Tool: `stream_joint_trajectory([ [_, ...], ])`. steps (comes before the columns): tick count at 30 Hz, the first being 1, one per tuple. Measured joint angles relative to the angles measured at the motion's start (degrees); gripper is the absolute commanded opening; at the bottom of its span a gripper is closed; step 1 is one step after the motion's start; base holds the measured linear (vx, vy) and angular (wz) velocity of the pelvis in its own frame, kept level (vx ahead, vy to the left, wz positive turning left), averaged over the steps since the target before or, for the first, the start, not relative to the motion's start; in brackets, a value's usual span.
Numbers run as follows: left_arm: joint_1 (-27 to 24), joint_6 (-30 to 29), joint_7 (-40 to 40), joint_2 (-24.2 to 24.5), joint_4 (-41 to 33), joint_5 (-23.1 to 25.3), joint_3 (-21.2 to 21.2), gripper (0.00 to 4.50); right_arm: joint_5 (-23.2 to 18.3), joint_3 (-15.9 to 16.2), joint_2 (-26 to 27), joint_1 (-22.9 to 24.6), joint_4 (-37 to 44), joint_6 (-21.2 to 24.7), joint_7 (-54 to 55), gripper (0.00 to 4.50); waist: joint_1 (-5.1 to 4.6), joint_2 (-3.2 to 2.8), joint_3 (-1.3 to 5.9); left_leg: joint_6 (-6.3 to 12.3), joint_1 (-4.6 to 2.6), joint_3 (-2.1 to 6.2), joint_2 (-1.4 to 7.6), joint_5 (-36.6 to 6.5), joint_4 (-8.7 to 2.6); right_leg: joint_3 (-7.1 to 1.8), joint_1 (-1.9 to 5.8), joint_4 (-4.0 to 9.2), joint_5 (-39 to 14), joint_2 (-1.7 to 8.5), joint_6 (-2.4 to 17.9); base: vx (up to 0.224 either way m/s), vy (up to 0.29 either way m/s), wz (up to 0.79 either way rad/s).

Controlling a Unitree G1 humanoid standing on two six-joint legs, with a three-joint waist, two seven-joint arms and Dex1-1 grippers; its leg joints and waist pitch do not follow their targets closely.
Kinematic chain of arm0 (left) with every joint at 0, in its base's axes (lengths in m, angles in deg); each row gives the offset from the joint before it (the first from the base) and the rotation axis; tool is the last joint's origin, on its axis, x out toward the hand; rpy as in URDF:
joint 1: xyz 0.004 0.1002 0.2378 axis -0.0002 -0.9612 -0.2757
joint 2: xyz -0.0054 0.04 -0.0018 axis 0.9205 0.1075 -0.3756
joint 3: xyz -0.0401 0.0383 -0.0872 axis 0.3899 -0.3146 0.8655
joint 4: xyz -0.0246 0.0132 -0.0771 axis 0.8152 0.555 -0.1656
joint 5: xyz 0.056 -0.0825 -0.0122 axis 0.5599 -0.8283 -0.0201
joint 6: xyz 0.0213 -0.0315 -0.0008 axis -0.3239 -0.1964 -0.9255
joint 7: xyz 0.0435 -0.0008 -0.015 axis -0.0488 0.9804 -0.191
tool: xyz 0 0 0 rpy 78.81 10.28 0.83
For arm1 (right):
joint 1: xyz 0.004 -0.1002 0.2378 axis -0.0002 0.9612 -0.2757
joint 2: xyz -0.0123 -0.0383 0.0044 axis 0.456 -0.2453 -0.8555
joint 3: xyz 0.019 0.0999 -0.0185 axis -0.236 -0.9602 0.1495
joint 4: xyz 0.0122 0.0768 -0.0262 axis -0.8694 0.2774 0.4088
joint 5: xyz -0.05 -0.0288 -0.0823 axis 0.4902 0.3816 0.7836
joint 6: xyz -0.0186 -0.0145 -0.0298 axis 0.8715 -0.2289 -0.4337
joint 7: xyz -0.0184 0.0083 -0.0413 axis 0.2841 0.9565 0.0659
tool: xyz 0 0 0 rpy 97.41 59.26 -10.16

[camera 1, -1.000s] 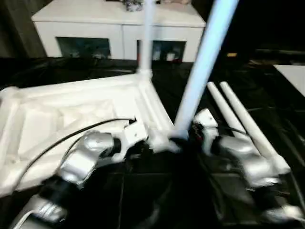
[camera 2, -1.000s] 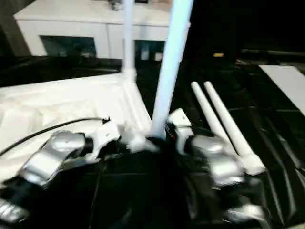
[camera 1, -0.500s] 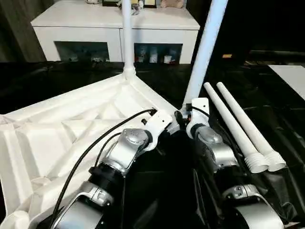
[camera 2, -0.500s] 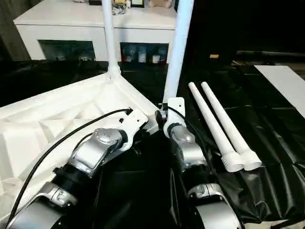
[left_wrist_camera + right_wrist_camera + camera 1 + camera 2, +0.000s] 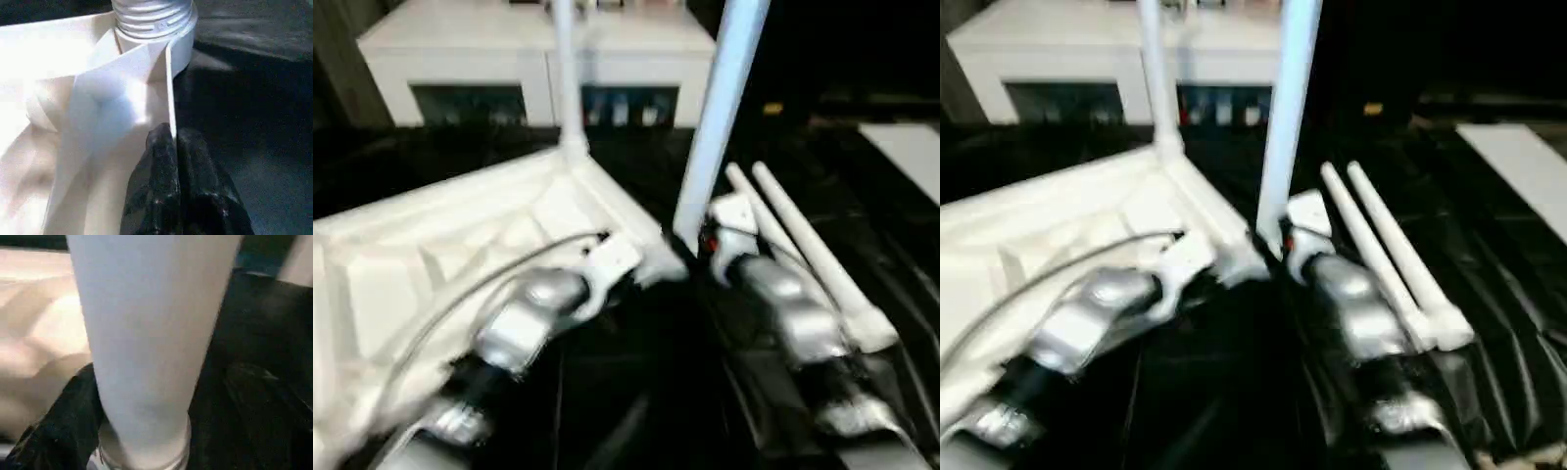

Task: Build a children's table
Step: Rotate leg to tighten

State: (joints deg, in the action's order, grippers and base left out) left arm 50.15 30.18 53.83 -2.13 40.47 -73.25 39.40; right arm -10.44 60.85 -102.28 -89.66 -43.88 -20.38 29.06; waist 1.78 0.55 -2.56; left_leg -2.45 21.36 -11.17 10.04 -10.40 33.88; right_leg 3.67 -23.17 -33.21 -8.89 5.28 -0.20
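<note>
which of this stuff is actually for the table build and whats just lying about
For the build:
- tabletop
- fitted leg
- leg held by the right pincer
- two spare legs

Lying about:
- white cabinet
- black cloth

White glass-door cabinet (image 5: 460,59) beyond a black-draped work table (image 5: 901,255).

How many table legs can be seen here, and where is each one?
4. One leg stands in the tabletop's far corner socket. One stands at the near corner, in the right gripper. Two loose legs lie side by side on the black cloth.
</note>
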Motion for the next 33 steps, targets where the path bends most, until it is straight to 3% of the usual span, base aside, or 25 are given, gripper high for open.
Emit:
stream_joint_trajectory([
  [2, -1.6, 3.6, 5.3, 3.1, -1.5, -1.9, -0.3, 0.00, -0.9, 3.0, -5.4, 2.0, 3.1, -0.2, -8.9, 4.06, 0.49, -0.05, 0.03, 0.02, 0.02, -0.02, 0.02, 0.0, -0.11, 0.00, 0.03, 0.01, 0.0, -0.01, 0.0, 0.054, -0.008, 0.05],
  [5, -2.8, 5.8, 11.0, 6.2, -2.8, -4.4, -0.3, 0.00, -3.8, 3.9, -8.7, 4.3, 6.0, 0.2, -18.3, 4.06, 1.04, -0.11, 0.04, 0.09, 0.02, -0.09, 0.02, -0.1, -0.33, 0.00, -0.02, 0.02, -0.2, -0.01, -0.1, 0.053, -0.006, 0.02],
  [9, -2.8, 6.0, 12.7, 6.8, -2.7, -4.4, -0.3, 0.00, -5.6, 5.0, -11.5, 4.9, 6.7, 2.2, -25.6, 4.06, 1.33, -0.10, 0.02, 0.10, 0.02, -0.14, 0.02, -0.1, -0.25, -0.03, -0.02, 0.00, -0.2, 0.00, -0.1, 0.000, 0.000, 0.00],
  [15, -2.3, 6.9, 13.4, 6.8, -1.5, -4.3, -0.7, 0.00, -5.5, 5.4, -11.8, 4.6, 6.2, 2.2, -27.0, 4.06, 1.35, -0.09, 0.01, 0.07, -0.02, -0.16, 0.02, -0.1, -0.21, -0.09, 0.03, -0.01, -0.2, 0.00, 0.0, 0.000, 0.000, 0.00],
  [28, -2.2, 8.0, 14.8, 7.1, -0.8, -4.4, -0.7, 0.00, -5.2, 5.3, -12.1, 3.9, 4.2, 2.1, -28.3, 2.89, 1.60, -0.07, 0.01, 0.07, -0.05, -0.16, 0.03, -0.1, -0.14, -0.09, 0.05, -0.21, -0.1, 0.01, 0.0, 0.000, 0.000, 0.00],
  [33, -2.2, 8.1, 14.9, 7.1, -0.7, -4.3, -0.7, 0.00, -4.3, 5.4, -12.1, 3.9, 4.2, 1.5, -28.7, 2.69, 1.56, -0.06, 0.01, 0.07, -0.05, -0.16, 0.03, -0.1, -0.05, -0.11, 0.07, -0.24, -0.1, 0.01, 0.0, 0.000, 0.000, 0.00],
])
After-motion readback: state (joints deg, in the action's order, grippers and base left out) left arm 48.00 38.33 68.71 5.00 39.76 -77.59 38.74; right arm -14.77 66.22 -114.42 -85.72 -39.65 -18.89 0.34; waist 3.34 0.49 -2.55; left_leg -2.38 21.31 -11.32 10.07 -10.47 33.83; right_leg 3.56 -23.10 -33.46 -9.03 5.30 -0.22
